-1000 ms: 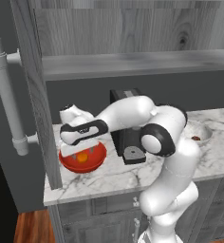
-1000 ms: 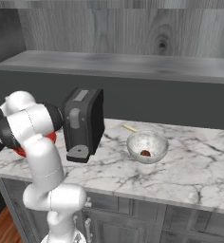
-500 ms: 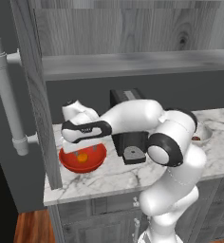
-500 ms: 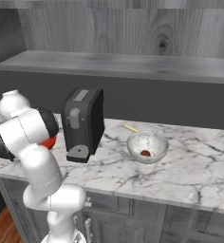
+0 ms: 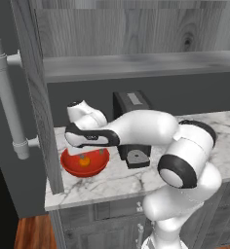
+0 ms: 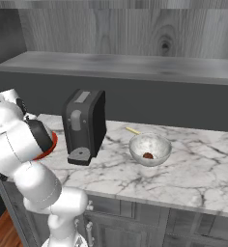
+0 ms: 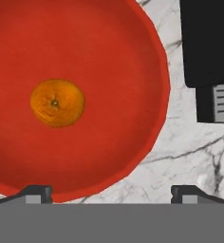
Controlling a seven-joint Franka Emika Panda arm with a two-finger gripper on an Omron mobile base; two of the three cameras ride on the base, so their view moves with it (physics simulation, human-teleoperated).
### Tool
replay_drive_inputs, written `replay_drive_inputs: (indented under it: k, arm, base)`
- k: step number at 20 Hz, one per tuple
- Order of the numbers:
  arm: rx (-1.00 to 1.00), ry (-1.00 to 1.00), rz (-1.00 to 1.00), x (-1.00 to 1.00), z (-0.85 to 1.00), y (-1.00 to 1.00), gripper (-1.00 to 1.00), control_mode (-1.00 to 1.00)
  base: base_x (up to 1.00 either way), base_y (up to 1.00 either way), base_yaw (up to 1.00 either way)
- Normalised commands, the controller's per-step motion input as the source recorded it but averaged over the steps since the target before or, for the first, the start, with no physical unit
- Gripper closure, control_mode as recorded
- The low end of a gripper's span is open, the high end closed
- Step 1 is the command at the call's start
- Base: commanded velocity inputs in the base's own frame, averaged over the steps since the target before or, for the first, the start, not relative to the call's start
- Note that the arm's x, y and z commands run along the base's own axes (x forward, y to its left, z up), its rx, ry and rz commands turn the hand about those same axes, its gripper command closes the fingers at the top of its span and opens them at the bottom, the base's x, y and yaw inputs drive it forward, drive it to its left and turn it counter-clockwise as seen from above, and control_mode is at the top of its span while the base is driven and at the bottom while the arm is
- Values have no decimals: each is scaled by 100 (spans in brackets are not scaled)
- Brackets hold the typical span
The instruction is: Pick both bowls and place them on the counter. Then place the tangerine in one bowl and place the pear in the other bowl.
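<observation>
The glossy red bowl (image 5: 96, 167) stands on the white marble counter (image 5: 118, 182) at its left end, with the tangerine (image 5: 84, 161) lying inside it. Looking down from the hand, the tangerine (image 7: 57, 103) rests near the middle of the red bowl (image 7: 114, 71). My gripper (image 7: 113, 193) hangs open just above that bowl, its fingertips (image 7: 38, 192) wide apart and holding nothing. From the left base camera the gripper (image 5: 83, 152) is right over the tangerine. The marbled bowl (image 6: 149, 148) stands further right on the counter (image 6: 193, 178), and the dark brown pear (image 6: 148, 155) lies in it.
A black coffee machine (image 6: 84, 125) stands between the two bowls, close to the red one. A grey shelf board (image 5: 136, 65) runs above the counter. A tall grey cabinet panel (image 5: 34, 97) with a pale bar handle (image 5: 7, 97) rises at the left end.
The hand stays over the red bowl with the tangerine in it. My elbow and upper arm have swung outward.
</observation>
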Motion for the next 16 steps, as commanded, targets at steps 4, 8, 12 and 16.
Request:
replay_drive_inputs:
  k: [4,8,12,16]
  arm:
    - [0,-3,-7,-32,10,-14,-100,-100]
    - [0,-3,-6,-37,7,-18,-100,-100]
    - [0,-4,-4,-40,12,-15,-100,-100]
    - [0,-4,-3,-40,12,-16,-100,-100]
  base:
    - [0,0,0]
    - [0,0,0]
    - [0,0,0]
    - [0,0,0]
